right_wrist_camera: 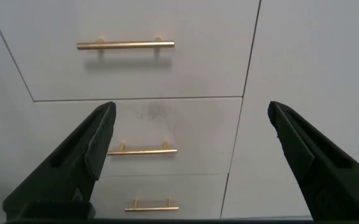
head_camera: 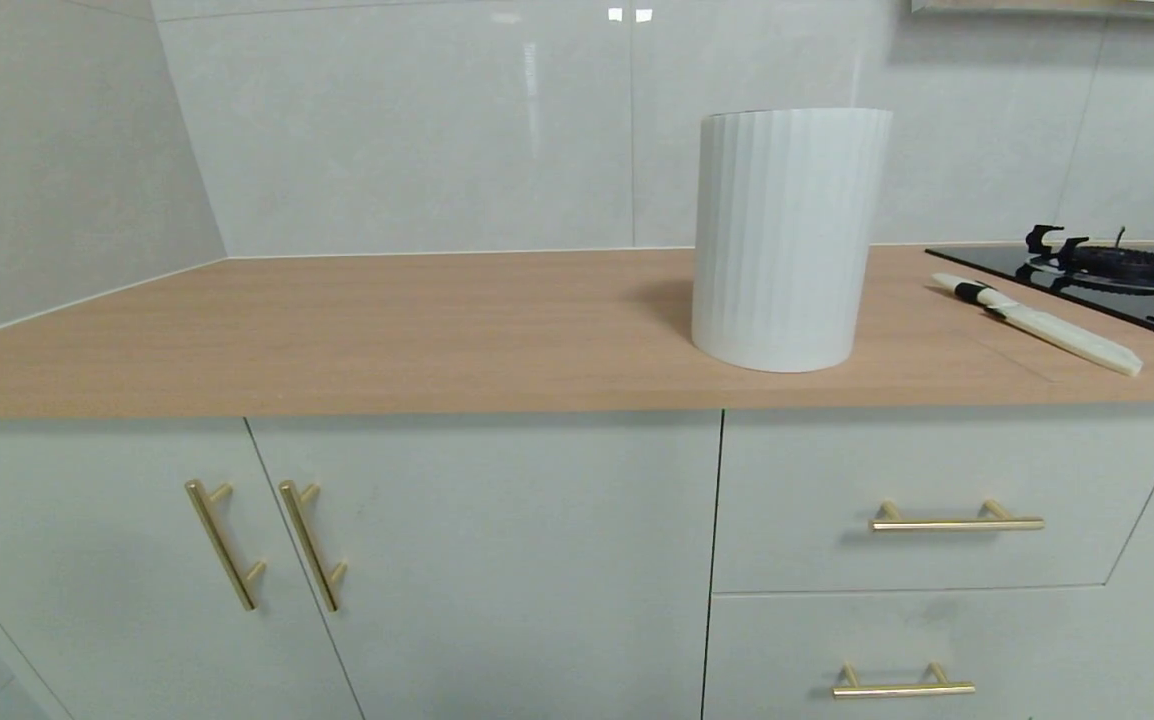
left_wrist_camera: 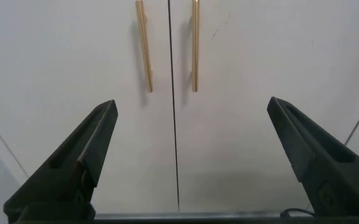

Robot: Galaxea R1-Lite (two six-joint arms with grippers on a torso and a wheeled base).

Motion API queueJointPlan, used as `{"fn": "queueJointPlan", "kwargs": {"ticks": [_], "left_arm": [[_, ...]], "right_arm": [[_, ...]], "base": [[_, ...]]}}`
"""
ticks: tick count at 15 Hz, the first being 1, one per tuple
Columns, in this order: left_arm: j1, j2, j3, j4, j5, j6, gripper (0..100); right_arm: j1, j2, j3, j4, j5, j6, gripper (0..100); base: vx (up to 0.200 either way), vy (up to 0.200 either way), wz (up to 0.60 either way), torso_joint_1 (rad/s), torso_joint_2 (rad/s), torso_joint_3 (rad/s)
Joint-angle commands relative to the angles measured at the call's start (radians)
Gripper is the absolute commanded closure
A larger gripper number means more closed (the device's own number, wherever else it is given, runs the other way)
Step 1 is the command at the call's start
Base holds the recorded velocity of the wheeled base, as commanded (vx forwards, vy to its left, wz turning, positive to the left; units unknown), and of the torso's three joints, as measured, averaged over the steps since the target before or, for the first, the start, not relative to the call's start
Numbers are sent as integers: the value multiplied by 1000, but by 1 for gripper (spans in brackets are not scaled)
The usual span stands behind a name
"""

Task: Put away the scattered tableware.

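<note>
A tall white ribbed cylindrical holder (head_camera: 785, 238) stands upright on the wooden countertop (head_camera: 387, 330). To its right a white knife with a black band (head_camera: 1035, 323) lies flat on the counter, close to the stove. My left gripper (left_wrist_camera: 191, 115) is open and faces the two cabinet doors with gold handles (left_wrist_camera: 144, 45), with nothing between its fingers. My right gripper (right_wrist_camera: 191, 118) is open too, facing the drawer fronts below the counter, and holds nothing.
A black gas stove (head_camera: 1117, 275) sits at the counter's right end. White tiled walls back the counter and close its left side. Below are two cabinet doors (head_camera: 267, 545) and drawers with gold handles (head_camera: 955, 520).
</note>
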Motion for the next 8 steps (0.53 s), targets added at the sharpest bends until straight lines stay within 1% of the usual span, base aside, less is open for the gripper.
{"fn": "queueJointPlan", "kwargs": {"ticks": [1,3,8], "left_arm": [[0,0,0,0,0,0,0],[0,0,0,0,0,3,0],[0,0,0,0,0,4,0]], "right_arm": [[1,2,0,0,0,0,0],[1,2,0,0,0,0,0],[1,2,0,0,0,0,0]], "base": [[0,0,0,0,0,0],[0,0,0,0,0,0],[0,-200,0,3,5,2]]}}
